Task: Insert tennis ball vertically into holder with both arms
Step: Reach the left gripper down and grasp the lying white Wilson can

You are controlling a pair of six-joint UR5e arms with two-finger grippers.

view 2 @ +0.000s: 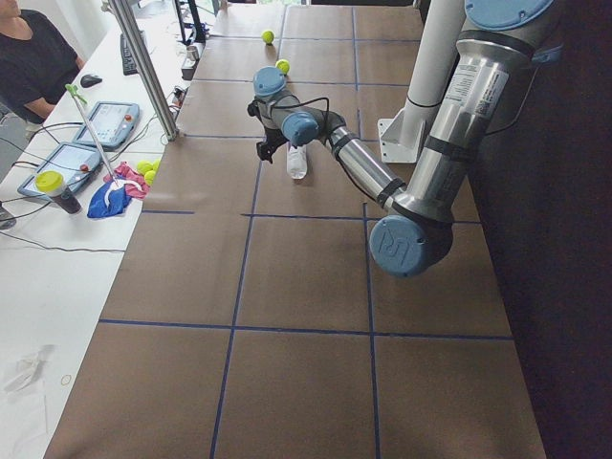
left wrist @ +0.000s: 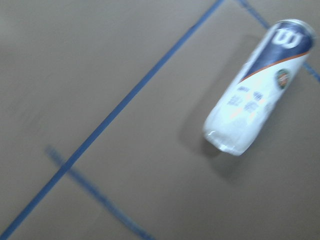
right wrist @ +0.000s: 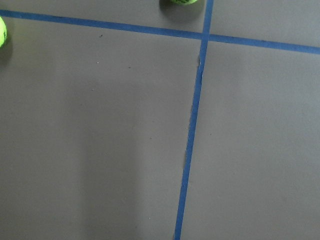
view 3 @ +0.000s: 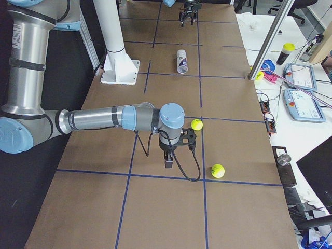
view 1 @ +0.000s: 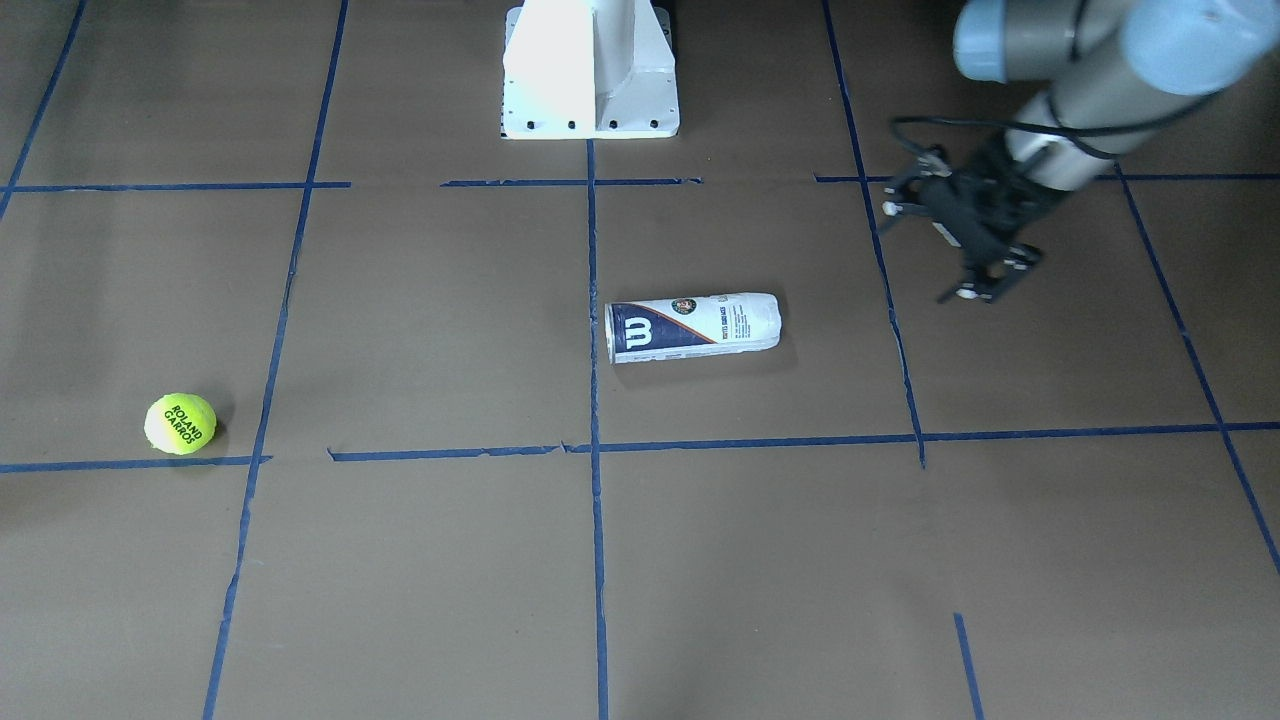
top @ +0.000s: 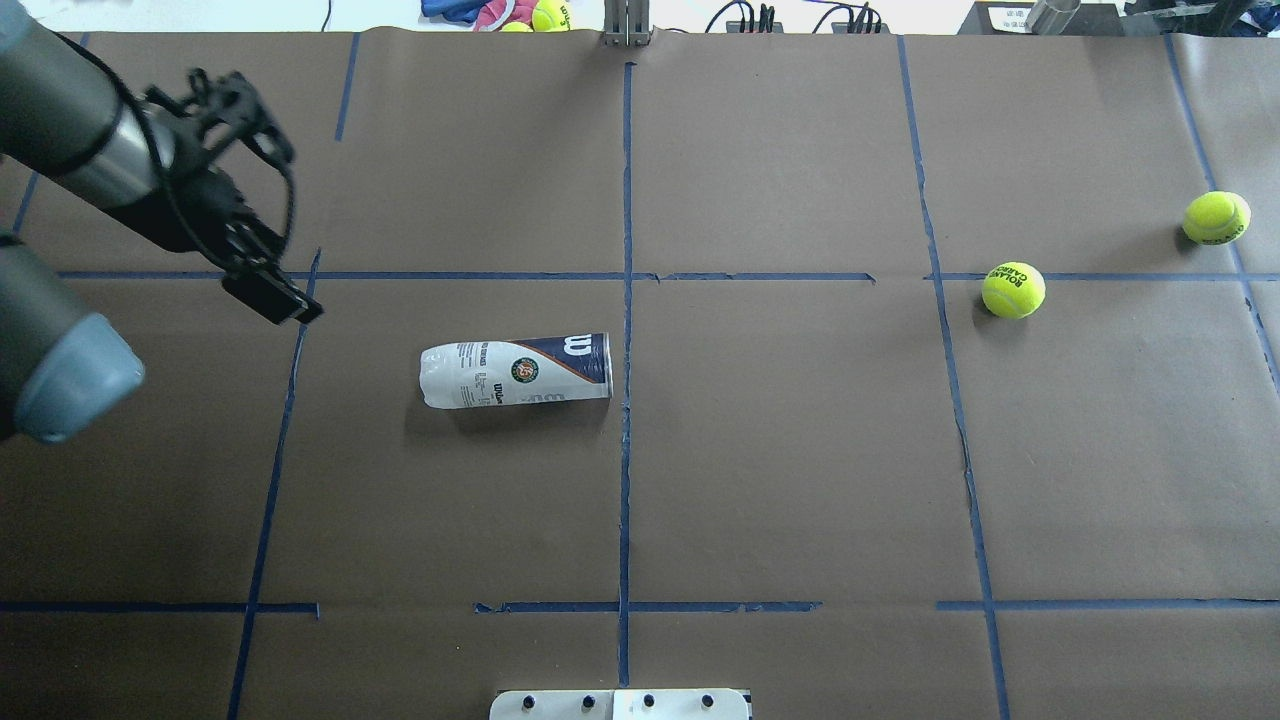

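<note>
Tennis-ball can [top: 517, 371], clear plastic with a white and navy label, is flat on its side near the middle of the brown paper table cover [top: 800, 450]. Its navy "W" end sits just beside the long blue tape line [top: 625, 200] and its pale, crumpled-looking end points toward the robot's left. Nothing is touching it.

Over on that side comes the left gripper [view 1: 935, 250], black, two-fingered, on a grey arm. Its fingers are spread wide with nothing between them, and it sits well apart from the can. Its wrist camera has the can in the upper right corner, blurred.

Across the table lies the tennis ball [top: 1013, 290], bright yellow-green and fuzzy with black "ROLAND GARROS" lettering. It rests on the paper right at a tape line, well apart from the can. A second ball [top: 1216, 217] of the same colour lies further out toward the table's right end.

The right gripper [view 3: 174, 153] shows only from the side camera. It seems to hang low just beside the lettered ball, but from there I can't tell whether its fingers are apart or together.

The white pedestal [view 1: 590, 70] stands at the robot's edge.
</note>
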